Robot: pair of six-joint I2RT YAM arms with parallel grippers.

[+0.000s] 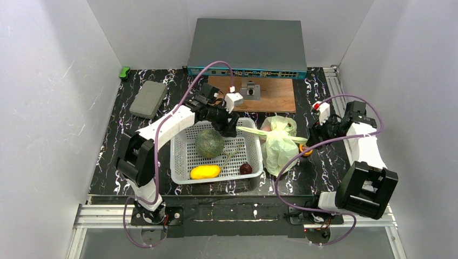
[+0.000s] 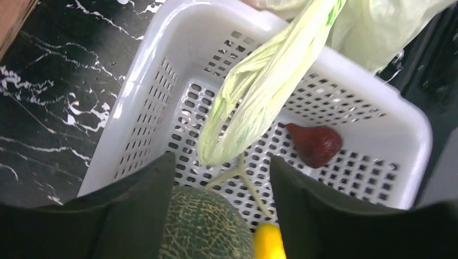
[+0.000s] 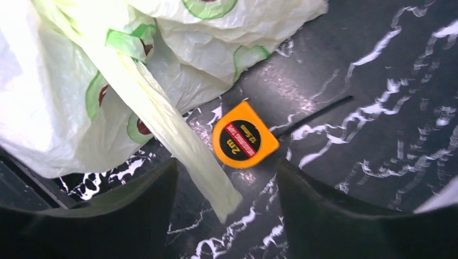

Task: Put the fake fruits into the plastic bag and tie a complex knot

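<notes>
Avocado-print plastic bag (image 1: 278, 144) is lying crumpled on the black marbled table (image 1: 110, 145) just right of the white perforated basket (image 1: 179, 154), which is holding the netted melon (image 1: 209, 143), yellow mango (image 1: 205, 172) and dark red fruit (image 1: 246, 168). Left gripper (image 2: 221, 162) is hovering over the basket, jaws apart, with a twisted bag handle (image 2: 254, 97) dangling loose between them. Right gripper (image 3: 227, 167) is hanging jaws apart around the second handle (image 3: 162, 124), not pinching it, with an orange tape measure (image 3: 244, 136) just beside.

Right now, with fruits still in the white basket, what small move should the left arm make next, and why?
Probably draw the left pincer back from the bag handle. Its fingers stand open around the handle's end, and melon, mango and red fruit still lie in the basket, outside the bag. Mind the bag handle hanging between the fingers.
</notes>
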